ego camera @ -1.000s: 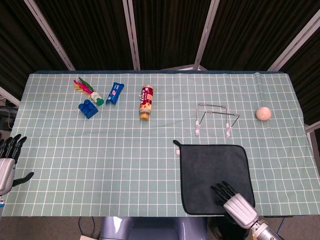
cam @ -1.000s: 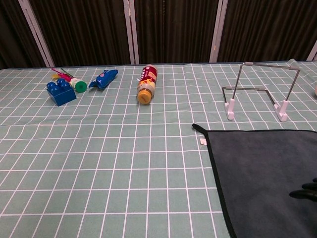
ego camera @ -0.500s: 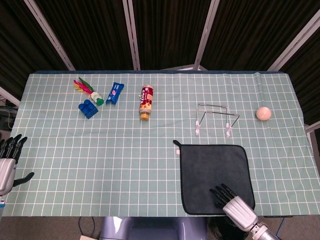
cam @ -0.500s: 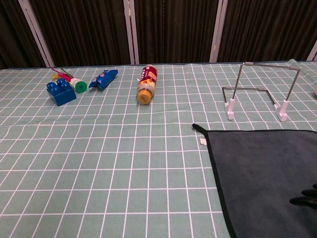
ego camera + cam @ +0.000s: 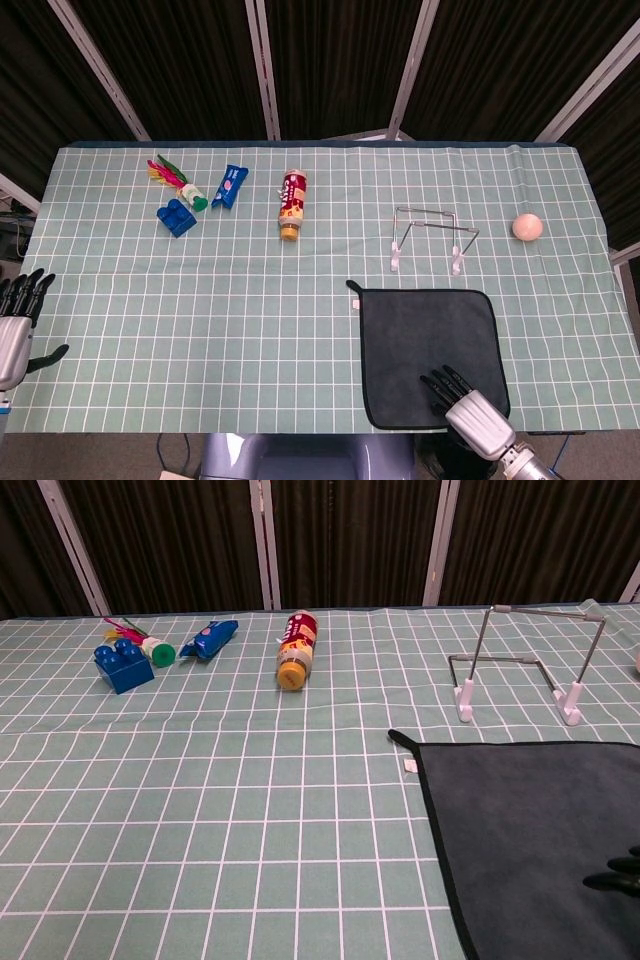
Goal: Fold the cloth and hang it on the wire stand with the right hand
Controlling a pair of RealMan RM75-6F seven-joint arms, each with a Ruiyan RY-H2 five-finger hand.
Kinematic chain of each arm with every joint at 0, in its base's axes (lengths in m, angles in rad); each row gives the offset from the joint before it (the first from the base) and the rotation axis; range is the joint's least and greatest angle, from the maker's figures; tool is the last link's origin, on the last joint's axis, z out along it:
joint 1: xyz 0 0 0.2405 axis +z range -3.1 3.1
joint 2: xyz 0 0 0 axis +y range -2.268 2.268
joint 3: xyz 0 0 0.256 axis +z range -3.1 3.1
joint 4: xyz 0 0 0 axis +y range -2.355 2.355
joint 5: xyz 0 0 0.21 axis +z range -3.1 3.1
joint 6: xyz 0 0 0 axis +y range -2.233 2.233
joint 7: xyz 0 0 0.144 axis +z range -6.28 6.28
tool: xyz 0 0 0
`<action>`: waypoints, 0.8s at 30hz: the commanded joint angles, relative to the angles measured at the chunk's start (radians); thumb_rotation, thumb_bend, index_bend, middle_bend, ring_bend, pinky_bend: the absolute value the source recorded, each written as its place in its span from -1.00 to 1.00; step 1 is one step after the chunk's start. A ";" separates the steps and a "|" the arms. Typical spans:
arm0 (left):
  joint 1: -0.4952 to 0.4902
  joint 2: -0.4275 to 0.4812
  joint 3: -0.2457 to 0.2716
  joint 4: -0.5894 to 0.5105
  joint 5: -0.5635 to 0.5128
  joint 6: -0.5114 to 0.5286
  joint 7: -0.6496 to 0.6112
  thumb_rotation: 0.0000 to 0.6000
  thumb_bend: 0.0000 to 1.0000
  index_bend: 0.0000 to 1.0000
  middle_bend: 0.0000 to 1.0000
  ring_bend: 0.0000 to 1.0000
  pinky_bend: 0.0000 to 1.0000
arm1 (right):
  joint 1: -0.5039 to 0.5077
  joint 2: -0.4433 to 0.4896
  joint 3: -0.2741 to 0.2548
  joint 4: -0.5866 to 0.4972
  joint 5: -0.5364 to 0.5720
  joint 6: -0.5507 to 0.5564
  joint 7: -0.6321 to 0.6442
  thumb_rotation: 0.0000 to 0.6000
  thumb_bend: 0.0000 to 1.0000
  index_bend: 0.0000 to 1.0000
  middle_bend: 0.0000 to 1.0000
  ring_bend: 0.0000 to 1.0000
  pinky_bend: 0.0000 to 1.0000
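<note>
A dark grey cloth [image 5: 427, 350] lies flat and unfolded on the table's near right; in the chest view the cloth [image 5: 525, 820] fills the lower right. The wire stand [image 5: 430, 238] with white feet stands just behind it, empty; the chest view shows the stand [image 5: 525, 665] at upper right. My right hand [image 5: 468, 408] is over the cloth's near right corner with its dark fingers [image 5: 618, 871] spread above the fabric, holding nothing. My left hand [image 5: 17, 322] hangs open off the table's left edge.
A bottle [image 5: 292, 204] lies at the back centre. A blue block [image 5: 177, 216], a blue packet [image 5: 229, 185] and a feathered toy [image 5: 172, 177] sit at the back left. A pale ball [image 5: 527, 226] rests at the far right.
My right hand drew back slightly toward the cloth's near edge, then edged forward a little. The cloth and left hand have not moved.
</note>
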 commanded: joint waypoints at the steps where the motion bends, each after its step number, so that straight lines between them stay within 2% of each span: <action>1: 0.000 0.000 0.000 0.000 0.000 -0.001 0.001 1.00 -1.00 -1.00 -1.00 -1.00 -1.00 | 0.000 -0.001 0.000 0.002 0.000 0.001 -0.001 1.00 -0.52 -0.14 -0.90 -1.00 -1.00; 8: -0.001 0.000 0.001 -0.001 -0.001 -0.002 0.001 1.00 -1.00 -1.00 -1.00 -1.00 -1.00 | 0.000 -0.009 0.000 0.015 -0.005 0.017 0.005 1.00 -0.31 -0.11 -0.87 -1.00 -1.00; 15: -0.001 0.000 0.001 -0.001 0.000 -0.002 0.001 1.00 -1.00 -1.00 -1.00 -1.00 -1.00 | 0.001 -0.016 0.002 0.026 -0.001 0.028 0.033 1.00 -0.27 -0.09 -0.87 -1.00 -1.00; 24: -0.001 0.002 0.000 -0.001 -0.001 -0.001 -0.005 1.00 -1.00 -1.00 -1.00 -1.00 -1.00 | 0.002 -0.024 0.020 0.012 0.042 0.028 0.115 1.00 -0.18 0.14 -0.81 -1.00 -1.00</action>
